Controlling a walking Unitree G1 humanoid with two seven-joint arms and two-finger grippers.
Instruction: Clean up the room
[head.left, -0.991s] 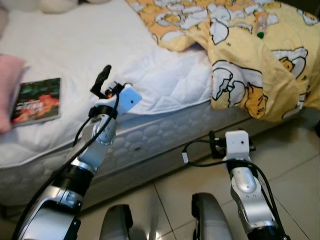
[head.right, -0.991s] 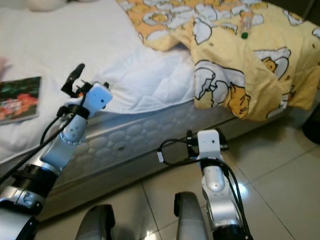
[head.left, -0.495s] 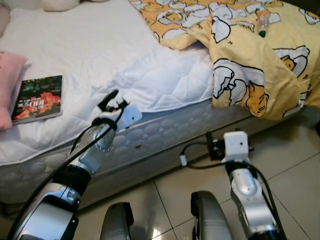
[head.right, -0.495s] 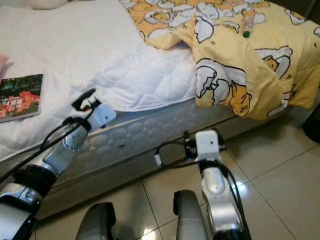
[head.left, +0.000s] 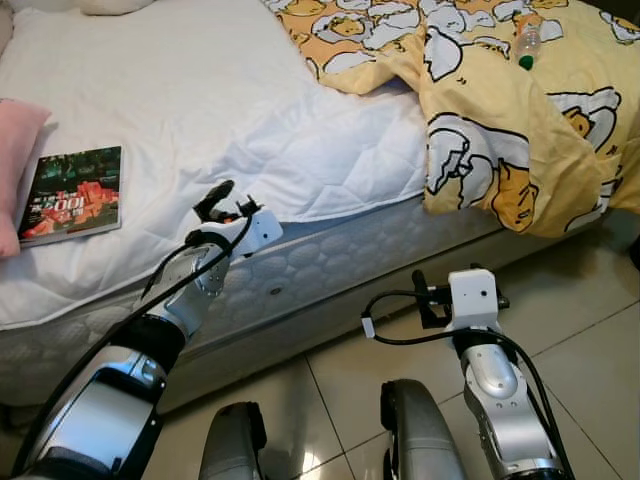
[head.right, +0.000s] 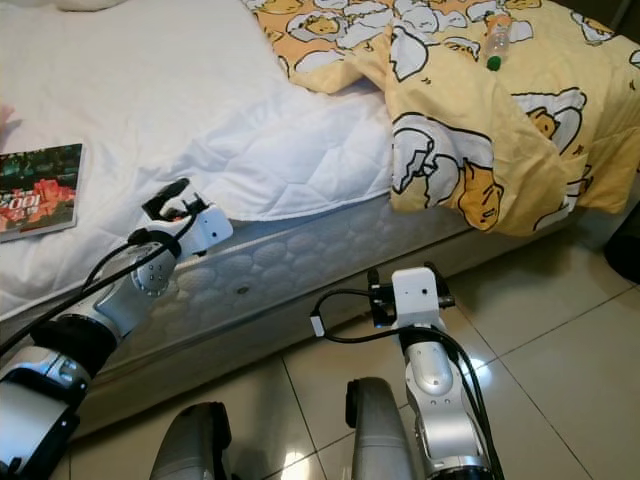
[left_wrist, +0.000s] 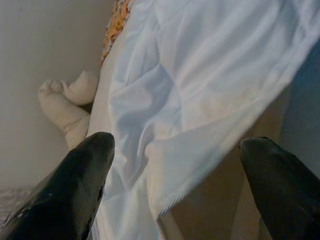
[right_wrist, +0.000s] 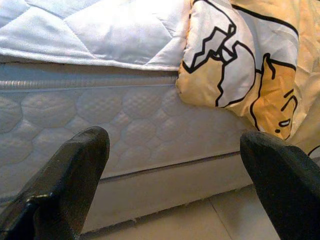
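Observation:
A book (head.left: 72, 193) with a dark cover lies on the white bed pad (head.left: 250, 110) at the left. A crumpled yellow cartoon blanket (head.left: 500, 120) hangs over the bed's right corner, and a small plastic bottle (head.left: 527, 44) rests on it at the far side. My left gripper (left_wrist: 177, 147) is at the bed's near edge, to the right of the book, open, with the pad's hem between its fingers (head.left: 214, 198) but not pinched. My right gripper (right_wrist: 175, 142) hangs low in front of the mattress side, open and holding nothing.
A pink pillow (head.left: 14, 165) lies at the bed's left edge beside the book. A pale stuffed toy (left_wrist: 67, 102) sits at the head of the bed by the wall. The tiled floor (head.left: 590, 330) runs along the mattress (head.left: 330, 260) in front of me.
My left arm came down from above the bed to its near edge a second ago and is still moving slightly. The right arm has hardly moved.

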